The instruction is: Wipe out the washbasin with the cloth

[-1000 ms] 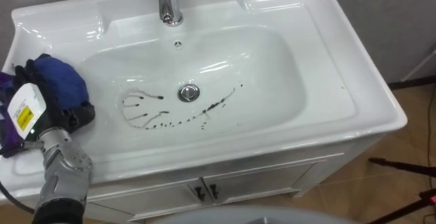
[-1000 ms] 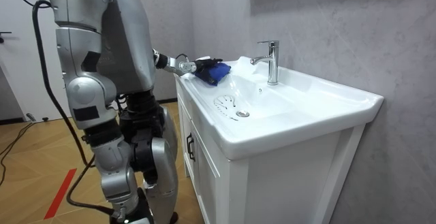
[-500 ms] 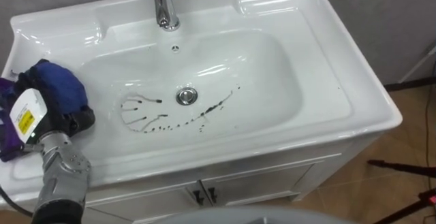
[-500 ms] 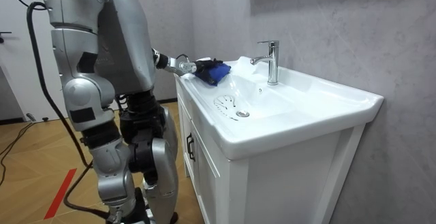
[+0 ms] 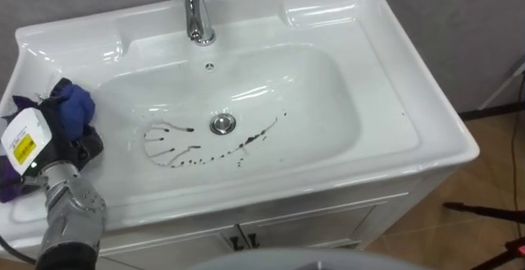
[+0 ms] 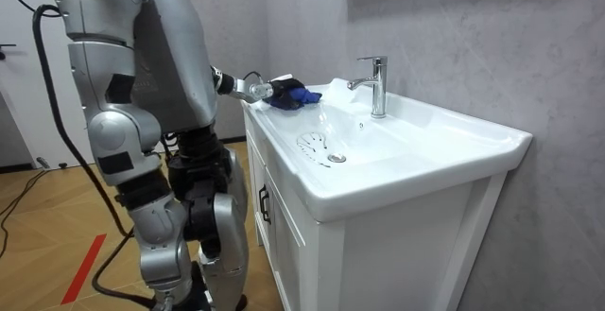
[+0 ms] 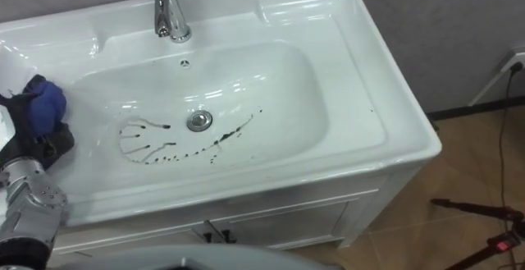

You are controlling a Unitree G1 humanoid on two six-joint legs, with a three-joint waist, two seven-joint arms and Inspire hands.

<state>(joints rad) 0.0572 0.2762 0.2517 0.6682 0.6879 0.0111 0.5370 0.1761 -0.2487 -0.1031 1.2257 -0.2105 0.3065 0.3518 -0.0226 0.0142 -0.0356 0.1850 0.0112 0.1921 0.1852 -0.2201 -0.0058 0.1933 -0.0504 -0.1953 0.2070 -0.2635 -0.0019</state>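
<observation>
Robot hand (image 5: 51,151), left, tight around one blue cloth (image 5: 75,106) at one stained basin (image 5: 394,81)

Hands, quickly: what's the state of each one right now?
Left hand: shut on the blue cloth at the basin's left rim.
Right hand: cannot be told.

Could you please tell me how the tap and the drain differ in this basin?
The tap stands upright on the back ledge; the drain lies flat in the bottom of the basin. The tap is tall and slim, the drain a round disc. Dark stains lie about the drain, none at the tap's foot. Both are shiny metal.
</observation>
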